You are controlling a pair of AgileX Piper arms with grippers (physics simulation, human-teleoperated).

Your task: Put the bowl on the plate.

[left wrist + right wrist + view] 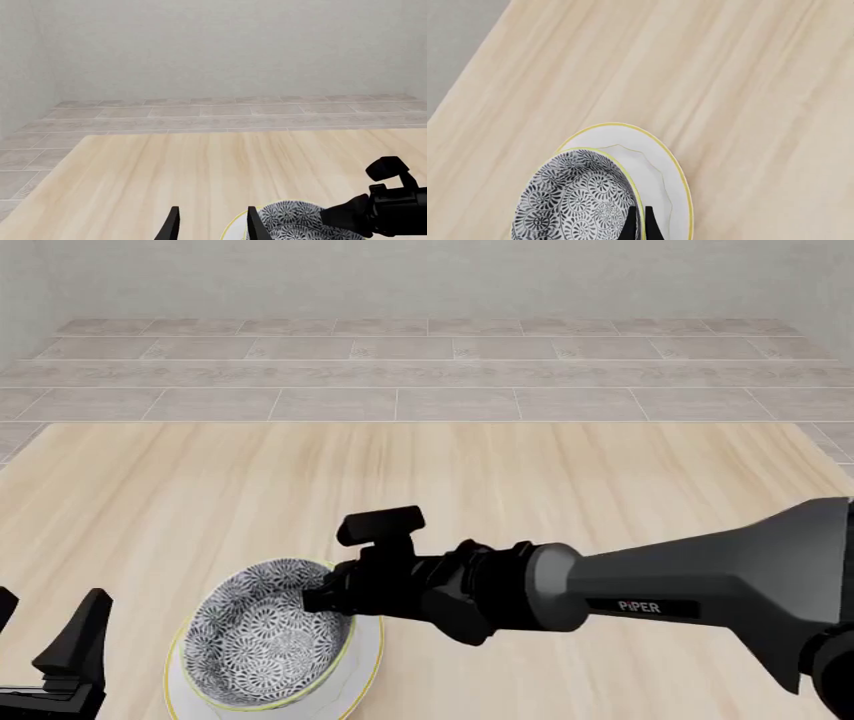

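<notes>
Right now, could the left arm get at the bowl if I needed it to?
Probably yes. The left end effector sits open just beside the bowl, with bare table between them. But the right end effector is pinching the bowl's rim on the other side, so both arms would crowd the plate.

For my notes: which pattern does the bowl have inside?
A dense black-and-white floral pattern, with a thin yellowish rim on the bowl; the right wrist view shows it best.

Bright, even, diffuse lighting in all three views; no evident source. Shadows nearly absent: only faint soft shading under the plate. No glare on the wooden table. Sharp rendered edges throughout, no blur, no edge distortion.
</notes>
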